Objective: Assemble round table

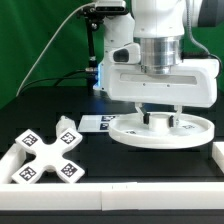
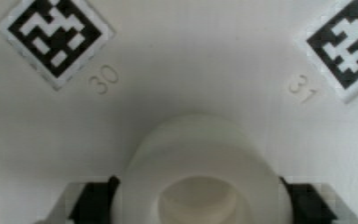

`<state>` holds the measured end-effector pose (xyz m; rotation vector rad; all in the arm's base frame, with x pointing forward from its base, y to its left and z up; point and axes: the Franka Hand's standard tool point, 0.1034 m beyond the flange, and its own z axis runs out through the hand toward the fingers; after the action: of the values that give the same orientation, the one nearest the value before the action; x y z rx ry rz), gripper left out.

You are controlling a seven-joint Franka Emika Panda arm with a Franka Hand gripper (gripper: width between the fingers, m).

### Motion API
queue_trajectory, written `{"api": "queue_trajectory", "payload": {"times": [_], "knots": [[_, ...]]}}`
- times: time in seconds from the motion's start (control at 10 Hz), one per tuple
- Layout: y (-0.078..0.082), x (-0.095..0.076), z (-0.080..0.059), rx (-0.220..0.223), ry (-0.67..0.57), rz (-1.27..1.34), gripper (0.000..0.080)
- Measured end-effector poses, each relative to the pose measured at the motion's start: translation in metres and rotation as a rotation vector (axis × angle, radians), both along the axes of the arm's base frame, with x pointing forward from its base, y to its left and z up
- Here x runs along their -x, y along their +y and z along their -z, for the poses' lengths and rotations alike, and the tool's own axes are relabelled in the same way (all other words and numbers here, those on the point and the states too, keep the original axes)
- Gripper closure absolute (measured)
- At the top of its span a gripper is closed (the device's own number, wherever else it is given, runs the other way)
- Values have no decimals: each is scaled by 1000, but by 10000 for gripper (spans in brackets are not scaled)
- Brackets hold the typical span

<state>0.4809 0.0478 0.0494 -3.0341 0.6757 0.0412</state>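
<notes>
The large round disc (image 1: 128, 133) is held above the table at the exterior view's right. My gripper (image 1: 163, 119) hangs straight over its middle with the fingers down on it. In the wrist view the disc (image 2: 185, 70) fills the picture, with two square tags numbered 30 and 31. The short thick post (image 2: 201, 165) stands on the disc between my black pads (image 2: 98, 196), which sit against its two sides. The X-shaped cross base (image 1: 45, 157) lies tilted at the exterior view's left front, apart from my gripper.
The marker board (image 1: 93, 124) lies just to the left of the disc. A small white part (image 1: 65, 126) stands behind the cross base. White border rails run along the front (image 1: 120, 205) and the right edge (image 1: 218, 160). A green backdrop stands behind.
</notes>
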Motion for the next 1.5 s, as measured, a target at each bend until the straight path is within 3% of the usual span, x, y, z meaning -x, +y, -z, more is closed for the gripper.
{"api": "queue_trajectory", "payload": {"times": [0.3,0.6,0.7,1.1,1.3,1.5], "knots": [[-4,-4,1,0,7,-31,390],[-33,-70,8,0,-35,-128,390],[-38,-76,14,-4,-69,-157,390],[-35,-71,17,-7,-55,-122,390],[-23,-81,27,-1,-43,-95,390],[-23,-86,33,3,-40,-78,390]]}}
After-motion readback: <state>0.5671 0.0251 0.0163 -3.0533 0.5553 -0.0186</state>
